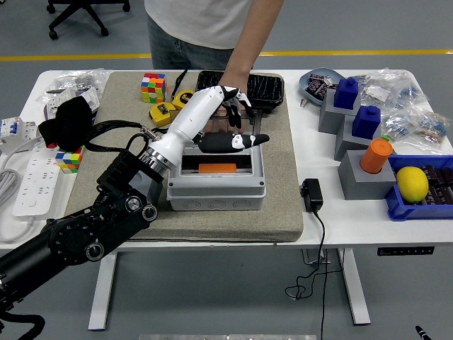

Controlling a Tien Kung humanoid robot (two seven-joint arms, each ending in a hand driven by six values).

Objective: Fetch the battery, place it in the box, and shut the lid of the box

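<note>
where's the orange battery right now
In the head view the orange battery lies inside the open grey box at the mat's centre, just below the left hand.

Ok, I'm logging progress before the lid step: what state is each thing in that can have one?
box: open
lid: raised, with a person's hand at it
battery: lying inside the box
left hand: above the box, fingers half-curled, holding nothing
</note>
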